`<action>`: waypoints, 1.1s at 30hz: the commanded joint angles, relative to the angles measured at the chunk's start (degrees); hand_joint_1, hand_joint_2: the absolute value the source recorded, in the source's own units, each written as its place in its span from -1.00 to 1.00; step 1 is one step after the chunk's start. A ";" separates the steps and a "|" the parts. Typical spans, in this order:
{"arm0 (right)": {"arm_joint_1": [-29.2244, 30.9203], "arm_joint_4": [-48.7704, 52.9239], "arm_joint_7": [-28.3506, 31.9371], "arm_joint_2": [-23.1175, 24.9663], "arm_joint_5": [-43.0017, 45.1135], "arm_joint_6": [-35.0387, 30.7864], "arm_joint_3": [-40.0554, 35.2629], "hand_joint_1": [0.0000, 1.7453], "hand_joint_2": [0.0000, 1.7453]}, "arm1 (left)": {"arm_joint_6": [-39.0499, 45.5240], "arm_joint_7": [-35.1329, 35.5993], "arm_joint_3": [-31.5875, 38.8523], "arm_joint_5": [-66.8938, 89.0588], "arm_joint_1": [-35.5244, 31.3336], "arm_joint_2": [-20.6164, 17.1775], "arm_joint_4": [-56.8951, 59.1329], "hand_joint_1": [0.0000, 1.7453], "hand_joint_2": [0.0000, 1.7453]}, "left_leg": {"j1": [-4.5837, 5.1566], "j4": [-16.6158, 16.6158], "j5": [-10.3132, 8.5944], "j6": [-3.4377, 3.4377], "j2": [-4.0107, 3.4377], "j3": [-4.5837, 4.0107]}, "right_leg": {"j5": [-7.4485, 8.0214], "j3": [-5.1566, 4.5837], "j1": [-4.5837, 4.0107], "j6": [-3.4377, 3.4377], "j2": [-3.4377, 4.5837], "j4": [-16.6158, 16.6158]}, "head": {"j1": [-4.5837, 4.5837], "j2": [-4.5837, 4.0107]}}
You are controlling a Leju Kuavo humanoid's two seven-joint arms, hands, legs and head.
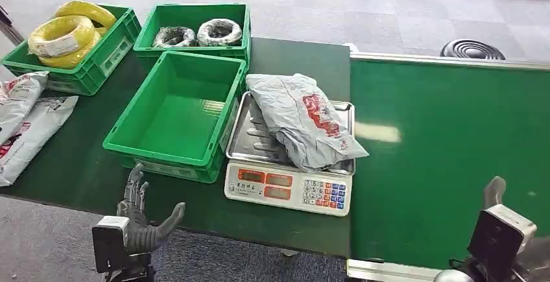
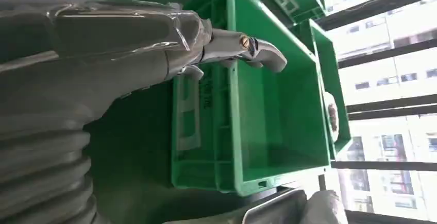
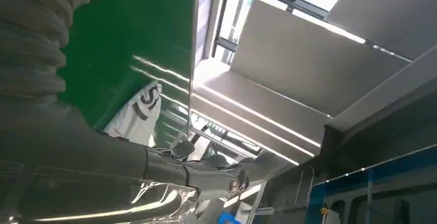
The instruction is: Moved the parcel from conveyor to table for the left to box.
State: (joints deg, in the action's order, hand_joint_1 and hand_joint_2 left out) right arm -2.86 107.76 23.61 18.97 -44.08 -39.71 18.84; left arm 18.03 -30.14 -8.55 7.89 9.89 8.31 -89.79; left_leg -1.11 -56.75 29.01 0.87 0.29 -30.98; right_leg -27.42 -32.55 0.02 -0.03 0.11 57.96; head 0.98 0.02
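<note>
1. Right now the parcel, a crumpled grey plastic mailer with red print, lies on the steel pan of the scale, draped over the pan's right edge and front-right corner.
2. The scale sits on the dark green table, just beside the green conveyor on its right, its keypad and three orange displays facing the robot.
3. The left hand hovers low at the table's near edge, fingers apart and pointing up, thumb stuck out to the right, nothing in it.
4. From the left wrist view, a finger of the same hand reaches out toward the near wall of the empty crate; it looks clear of the plastic.
5. That empty crate stands directly left of the scale, close against it.
6. Behind it, a second crate holds two grey coiled bundles.
7. Off to the far left, a third crate carries yellow cable coils.
8. Two more bagged parcels lie on the table's left edge.
9. The right hand sits at the lower right, over the conveyor's near edge; the wrist camera block hides most of it, so I cannot tell how its fingers lie.
10. In the right wrist view, a white printed bag shows past the hand on the green surface.
</note>
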 commanded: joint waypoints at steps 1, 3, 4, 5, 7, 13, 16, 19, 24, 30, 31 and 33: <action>-1.36 -5.80 1.17 1.03 -0.91 -0.29 -3.35 -1.00 1.00 | -2.14 0.00 -4.49 9.00 -13.18 -1.84 6.44 -1.00 1.00 | 0.01 0.06 -0.07 -0.03 0.14 0.02 | 0.02 0.07 0.00 -0.01 -0.17 -0.07 | -0.02 0.00; 0.14 -7.60 1.34 1.03 -1.75 -0.29 -3.86 -1.00 1.00 | -2.30 1.45 -6.81 11.51 -20.20 -0.48 11.18 -1.00 1.00 | 0.00 0.05 -0.19 -0.04 0.39 -0.09 | 0.07 0.05 -0.01 -0.01 -0.41 -0.07 | -0.02 0.00; 0.71 -8.40 1.35 1.03 -2.05 -0.29 -4.20 -1.00 1.00 | -2.57 2.34 -7.99 12.33 -23.42 0.40 13.00 -1.00 1.00 | 0.04 0.12 -0.24 -0.06 0.37 -0.06 | 0.10 0.07 0.03 -0.02 -0.41 -0.11 | 0.02 0.00; 1.14 -9.24 1.62 1.03 -2.37 -0.29 -4.74 -1.00 1.00 | -2.65 3.12 -9.54 14.01 -26.46 0.83 14.50 -1.00 1.00 | 0.03 0.07 -0.24 -0.06 0.40 -0.07 | 0.09 0.08 0.02 -0.02 -0.44 -0.08 | 0.00 0.00; 1.98 -10.58 1.40 1.03 -3.23 -0.29 -5.24 -1.00 1.00 | -2.47 4.97 -12.09 16.14 -32.30 2.33 16.83 -1.00 1.00 | 0.02 0.02 -0.32 -0.12 0.45 -0.15 | 0.16 0.09 0.01 -0.06 -0.50 -0.07 | 0.00 0.00; 2.07 -10.36 1.66 1.03 -3.10 -0.29 -3.66 -1.00 1.00 | -2.96 11.39 -20.60 24.13 -43.80 7.08 20.70 -1.00 1.00 | 0.00 -0.11 -0.30 -0.15 0.40 -0.12 | 0.23 0.08 0.01 -0.10 -0.41 0.00 | 0.00 0.00; 1.84 -8.61 1.65 1.03 -2.48 -0.29 -2.22 -1.00 1.00 | -3.78 12.42 -24.73 27.37 -47.26 8.27 24.09 -1.00 1.00 | 0.06 -0.04 -0.33 -0.19 0.42 -0.12 | 0.26 0.07 0.07 -0.14 -0.45 -0.07 | 0.02 0.00; 1.97 -7.25 0.73 1.03 -2.49 -0.29 -1.02 -1.00 1.00 | -5.31 14.43 -29.09 30.81 -50.45 10.86 27.49 -1.00 1.00 | 0.08 -0.09 -0.30 -0.18 0.45 -0.19 | 0.23 0.02 0.10 -0.13 -0.47 -0.04 | 0.00 0.00; 2.44 -6.49 -0.11 1.03 -2.42 -0.29 0.38 -1.00 1.00 | -6.08 17.75 -36.89 31.95 -53.68 11.69 29.90 -1.00 1.00 | 0.18 0.04 -0.37 -0.24 0.28 -0.20 | 0.34 -0.09 0.20 -0.15 -0.32 -0.13 | 0.00 0.00; 0.46 -2.13 -0.82 1.03 -1.39 -0.29 0.87 -1.00 1.00 | -4.27 21.94 -45.36 31.61 -55.48 11.69 34.82 -1.00 1.00 | 0.15 -0.01 -0.30 -0.19 0.28 -0.18 | 0.26 -0.08 0.17 -0.12 -0.32 -0.08 | 0.00 0.00; 0.46 -2.13 -0.82 1.03 -1.39 -0.29 0.87 -1.00 1.00 | -4.27 21.94 -45.36 31.61 -55.48 11.69 34.82 -1.00 1.00 | 0.13 -0.01 -0.25 -0.18 0.17 -0.12 | 0.25 -0.05 0.14 -0.12 -0.21 -0.09 | 0.00 0.00; 0.46 -2.13 -0.82 1.03 -1.39 -0.29 0.87 -1.00 1.00 | -4.27 21.94 -45.36 31.61 -55.48 11.69 34.82 -1.00 1.00 | 0.14 -0.01 -0.24 -0.18 0.04 -0.13 | 0.27 -0.09 0.15 -0.11 -0.10 -0.07 | 0.00 0.00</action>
State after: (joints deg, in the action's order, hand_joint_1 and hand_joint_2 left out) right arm -1.81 104.17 23.01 19.78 -45.79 -39.67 17.46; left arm 13.22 -8.59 -46.70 39.69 -41.90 21.05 -62.05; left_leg -1.00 -56.83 28.80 0.74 0.29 -31.16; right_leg -27.18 -32.70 0.14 -0.13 0.09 57.96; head 0.98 0.02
